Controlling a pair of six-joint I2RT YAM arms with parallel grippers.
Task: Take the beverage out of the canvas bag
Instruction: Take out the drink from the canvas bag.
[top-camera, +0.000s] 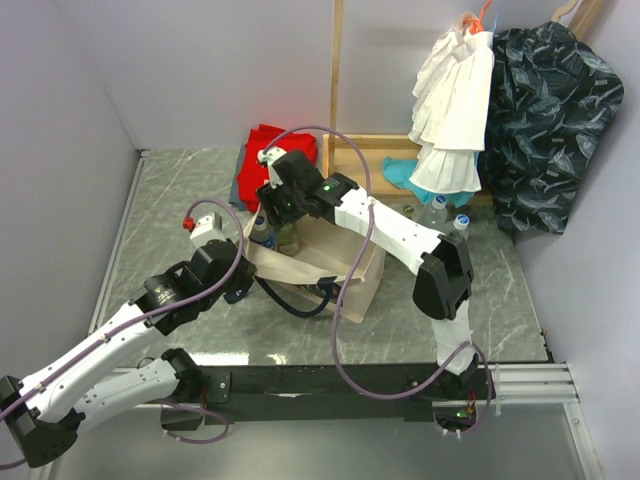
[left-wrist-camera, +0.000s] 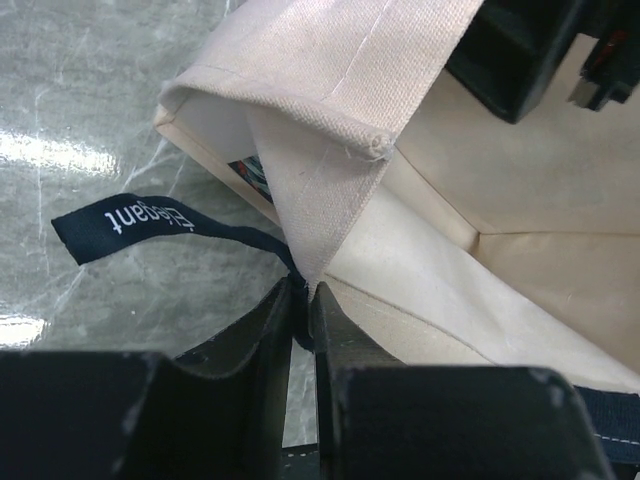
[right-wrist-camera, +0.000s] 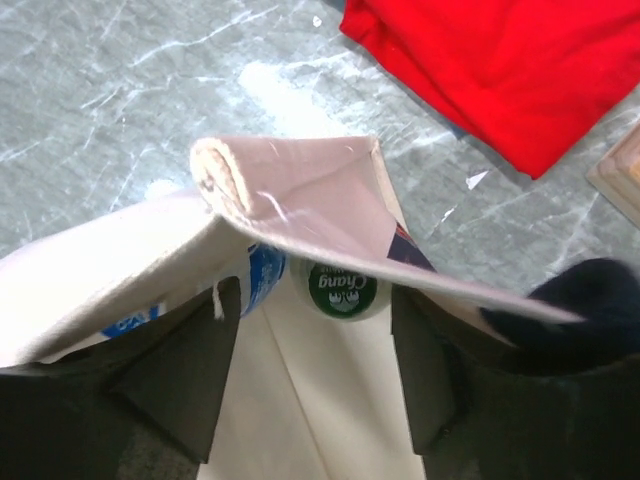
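Note:
The beige canvas bag (top-camera: 335, 268) stands mid-table with its mouth open upward. My left gripper (left-wrist-camera: 302, 295) (top-camera: 243, 287) is shut on the bag's near corner seam, where the navy strap (left-wrist-camera: 262, 243) joins. My right gripper (right-wrist-camera: 315, 300) (top-camera: 280, 210) is open at the bag's mouth, below the folded-over rim (right-wrist-camera: 300, 185). A green-capped Chang bottle, the beverage (right-wrist-camera: 342, 288) (top-camera: 290, 237), sits between its fingers, touching neither. A blue-labelled bottle (right-wrist-camera: 262, 272) (top-camera: 262, 228) stands just left of it, partly hidden by the rim.
A red folded cloth (top-camera: 280, 150) (right-wrist-camera: 510, 60) lies behind the bag. At the back right a wooden rack (top-camera: 337, 90) holds a white garment (top-camera: 450, 110) and a dark patterned one (top-camera: 550, 120), with two bottles (top-camera: 450, 215) below. A navy label tag (left-wrist-camera: 130, 220) hangs from my left gripper's fingers.

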